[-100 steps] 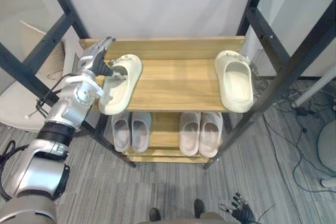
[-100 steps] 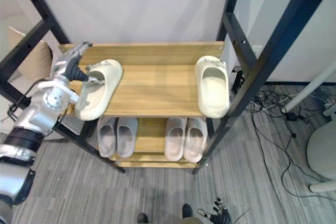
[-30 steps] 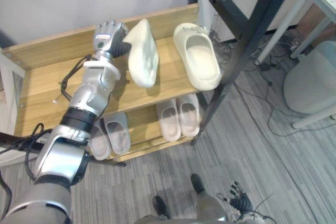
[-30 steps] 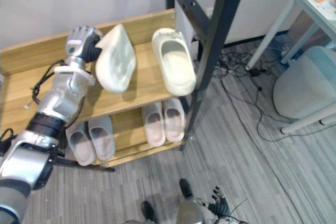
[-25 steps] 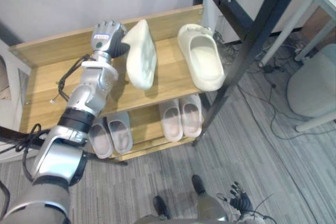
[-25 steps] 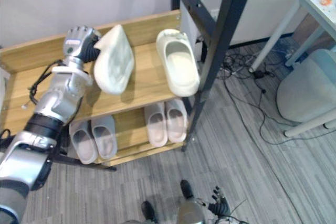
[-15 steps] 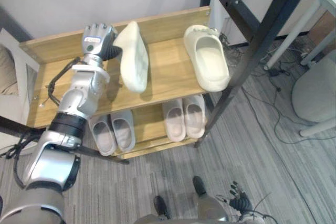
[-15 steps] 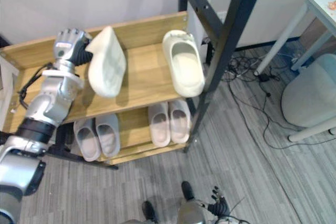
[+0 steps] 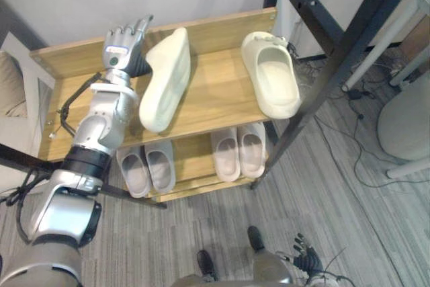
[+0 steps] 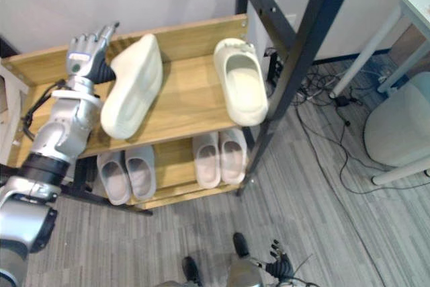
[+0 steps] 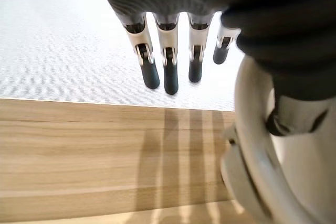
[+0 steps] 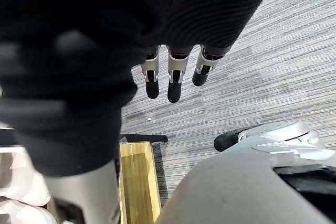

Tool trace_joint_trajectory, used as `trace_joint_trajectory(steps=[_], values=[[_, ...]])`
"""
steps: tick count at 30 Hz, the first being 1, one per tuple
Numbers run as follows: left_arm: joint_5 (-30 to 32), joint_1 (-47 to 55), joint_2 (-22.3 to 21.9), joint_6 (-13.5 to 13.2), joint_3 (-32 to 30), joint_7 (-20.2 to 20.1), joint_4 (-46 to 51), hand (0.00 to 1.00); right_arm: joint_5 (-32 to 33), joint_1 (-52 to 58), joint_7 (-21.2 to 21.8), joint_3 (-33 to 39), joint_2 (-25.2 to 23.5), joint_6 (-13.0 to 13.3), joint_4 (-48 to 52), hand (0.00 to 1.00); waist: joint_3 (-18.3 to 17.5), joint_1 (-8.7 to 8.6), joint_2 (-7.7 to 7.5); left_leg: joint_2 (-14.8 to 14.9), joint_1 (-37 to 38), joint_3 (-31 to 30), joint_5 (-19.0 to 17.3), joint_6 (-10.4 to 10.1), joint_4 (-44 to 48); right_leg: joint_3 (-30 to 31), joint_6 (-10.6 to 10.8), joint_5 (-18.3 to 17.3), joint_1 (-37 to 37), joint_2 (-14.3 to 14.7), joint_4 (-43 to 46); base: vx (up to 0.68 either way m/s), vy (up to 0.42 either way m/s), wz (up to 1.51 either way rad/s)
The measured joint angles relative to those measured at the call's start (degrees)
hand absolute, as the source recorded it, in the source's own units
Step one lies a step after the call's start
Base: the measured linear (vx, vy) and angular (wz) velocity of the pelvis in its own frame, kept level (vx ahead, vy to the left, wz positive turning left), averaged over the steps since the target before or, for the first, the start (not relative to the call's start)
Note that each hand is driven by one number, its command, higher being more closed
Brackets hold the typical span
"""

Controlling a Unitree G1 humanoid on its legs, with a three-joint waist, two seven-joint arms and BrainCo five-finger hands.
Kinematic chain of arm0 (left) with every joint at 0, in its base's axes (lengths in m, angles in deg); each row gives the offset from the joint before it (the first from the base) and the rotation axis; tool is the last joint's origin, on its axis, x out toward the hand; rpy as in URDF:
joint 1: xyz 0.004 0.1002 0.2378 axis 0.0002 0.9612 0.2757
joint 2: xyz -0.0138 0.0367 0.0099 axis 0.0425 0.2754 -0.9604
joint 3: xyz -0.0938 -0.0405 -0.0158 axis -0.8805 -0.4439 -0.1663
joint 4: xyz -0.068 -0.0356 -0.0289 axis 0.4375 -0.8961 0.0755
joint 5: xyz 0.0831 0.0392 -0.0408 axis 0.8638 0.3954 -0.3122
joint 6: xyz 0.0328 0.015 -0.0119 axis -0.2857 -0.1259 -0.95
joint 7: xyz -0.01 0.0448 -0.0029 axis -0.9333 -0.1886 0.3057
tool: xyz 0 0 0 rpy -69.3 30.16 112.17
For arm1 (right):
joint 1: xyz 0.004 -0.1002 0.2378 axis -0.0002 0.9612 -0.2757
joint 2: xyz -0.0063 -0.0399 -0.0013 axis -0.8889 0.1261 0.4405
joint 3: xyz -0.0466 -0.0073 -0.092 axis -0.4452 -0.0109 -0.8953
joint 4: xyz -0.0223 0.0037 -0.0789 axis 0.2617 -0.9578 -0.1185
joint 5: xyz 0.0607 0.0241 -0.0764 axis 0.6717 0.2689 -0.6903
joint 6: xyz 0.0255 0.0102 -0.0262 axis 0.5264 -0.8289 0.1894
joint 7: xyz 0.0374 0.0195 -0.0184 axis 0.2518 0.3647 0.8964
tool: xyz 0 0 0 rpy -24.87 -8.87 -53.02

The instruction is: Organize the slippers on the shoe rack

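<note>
Two cream slippers sit on the wooden top shelf (image 9: pixel 215 95) of the rack. The left slipper (image 9: pixel 163 80) lies tipped with its smooth sole side up, its heel near the shelf's front edge. My left hand (image 9: pixel 123 44) is at that slipper's toe end, close beside it, fingers (image 11: pixel 169 69) straight and open; the slipper's rim (image 11: pixel 252 177) shows by the palm. The right slipper (image 9: pixel 271 82) rests upright, opening up, near the black post. My right hand (image 9: pixel 306 261) hangs low over the floor, fingers (image 12: pixel 175 80) relaxed and holding nothing.
The lower shelf holds two pairs of grey slippers (image 9: pixel 146 168) (image 9: pixel 239 151). A black metal frame post (image 9: pixel 322 65) crosses just right of the rack. A chair (image 9: pixel 406 122) and cables are on the carpet at right, a cushion (image 9: pixel 13 99) at left.
My left hand has uncurled and let go of the left slipper, which has been tipped from lying flat up onto its edge. The camera has shifted slightly.
</note>
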Motion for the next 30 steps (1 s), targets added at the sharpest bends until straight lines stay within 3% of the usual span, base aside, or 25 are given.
trace_joint_trajectory(steps=[7, 30], values=[[-1.2, -0.1, -2.9, 0.0, 0.5, 0.0, 0.0, 0.0, 0.0, 0.0, 0.0, 0.2, 0.0, 0.0, 0.3, 0.0, 0.0, -0.94, -0.01, -0.2, 0.0, 0.0, -0.1, 0.3, 0.0, 0.1, 0.0, 0.0, 0.0, -0.4, 0.0, 0.0, -0.005, 0.0], [-10.0, -4.3, -15.9, 1.3, 1.9, -0.2, -2.6, 0.0, 0.0, 0.0, -0.1, 0.3, 0.4, -1.2, -2.6, 0.0, -0.3, -1.11, 0.33, -0.8, 1.0, -1.7, 0.5, 1.1, 0.0, -1.9, 0.3, -0.2, 1.9, -1.2, 0.0, -0.01, -0.01, 0.04]])
